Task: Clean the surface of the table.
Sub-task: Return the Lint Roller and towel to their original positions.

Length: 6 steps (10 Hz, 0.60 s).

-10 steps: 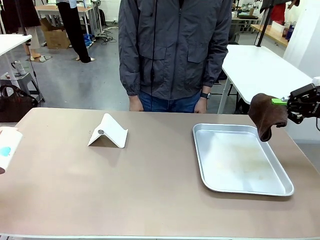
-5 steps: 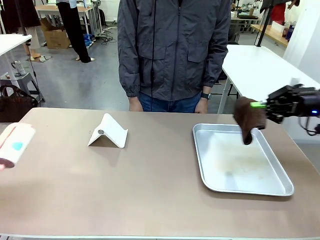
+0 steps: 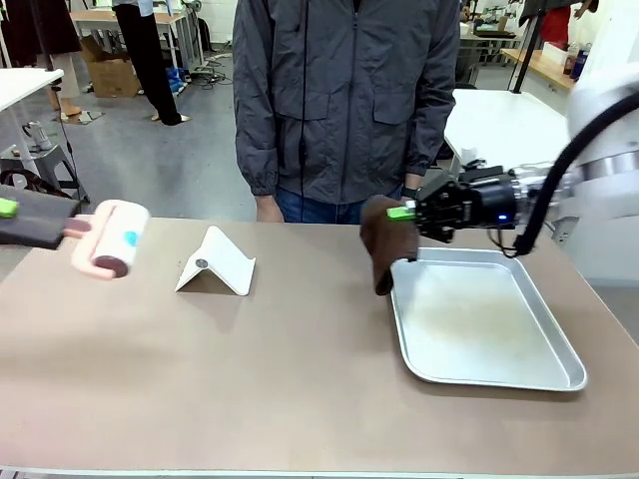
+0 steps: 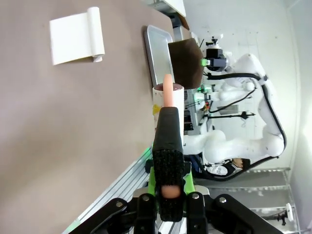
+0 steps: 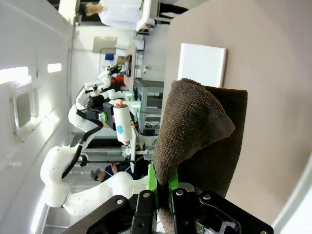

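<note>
Your right pincer (image 3: pixel 403 212) is clamped on a brown cloth (image 3: pixel 384 239) that hangs over the far-left corner of the metal tray (image 3: pixel 479 374). Your left pincer (image 4: pixel 167 183) is closed on a lint roller's (image 3: pixel 112 238) black handle, above the brownish surface (image 3: pixel 250 379), left of the white folded stand (image 3: pixel 218 261).

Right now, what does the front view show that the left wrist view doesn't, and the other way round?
Front alone: the person standing at the far side of the table. Left wrist alone: the left gripper clamped on the lint roller's black handle, and the right arm's white base. Both: the lint roller, the white folded stand, the metal tray, and the brown cloth in the right gripper.
</note>
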Tool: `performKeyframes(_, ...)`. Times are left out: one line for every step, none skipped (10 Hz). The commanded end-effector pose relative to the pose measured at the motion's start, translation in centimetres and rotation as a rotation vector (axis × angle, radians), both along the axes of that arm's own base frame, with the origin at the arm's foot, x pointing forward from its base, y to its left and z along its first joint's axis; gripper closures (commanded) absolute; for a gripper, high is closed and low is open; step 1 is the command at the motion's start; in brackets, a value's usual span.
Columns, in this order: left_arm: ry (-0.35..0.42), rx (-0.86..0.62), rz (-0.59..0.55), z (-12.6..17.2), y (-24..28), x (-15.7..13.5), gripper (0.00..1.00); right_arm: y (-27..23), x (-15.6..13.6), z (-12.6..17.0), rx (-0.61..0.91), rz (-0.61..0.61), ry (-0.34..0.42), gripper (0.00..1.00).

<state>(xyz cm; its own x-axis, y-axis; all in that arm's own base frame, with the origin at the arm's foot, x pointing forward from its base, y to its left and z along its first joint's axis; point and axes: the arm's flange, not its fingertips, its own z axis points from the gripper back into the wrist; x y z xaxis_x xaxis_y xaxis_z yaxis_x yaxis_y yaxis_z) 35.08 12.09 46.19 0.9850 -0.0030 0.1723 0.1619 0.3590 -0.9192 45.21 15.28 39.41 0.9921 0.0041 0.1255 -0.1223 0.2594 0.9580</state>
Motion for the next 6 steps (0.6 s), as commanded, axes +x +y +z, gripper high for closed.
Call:
performKeyframes(-0.005,0.026,0.028,0.3,-5.0,0.9,0.78,3.9,0.9,-1.4,0.018,-0.032,-0.033,0.9)
performKeyframes(-0.015,0.036,0.008,0.5,-7.2,1.7,0.78,5.8,0.7,-2.2,-0.001,-0.034,-0.015,0.9)
performKeyframes(-0.023,0.054,-0.001,0.7,-9.1,2.5,0.78,7.2,0.3,-3.0,-0.012,-0.036,0.01,0.9)
performKeyframes(-0.036,0.055,-0.015,0.7,-10.3,3.4,0.78,7.7,0.0,-3.4,-0.019,-0.013,0.022,0.9)
performKeyframes(-0.01,0.03,0.013,0.6,-10.4,3.9,0.78,7.1,0.2,-3.4,-0.017,-0.047,0.021,0.9)
performKeyframes(-0.035,0.066,-0.028,0.5,-9.9,2.9,0.78,5.1,0.7,-3.0,0.006,0.004,0.031,0.9)
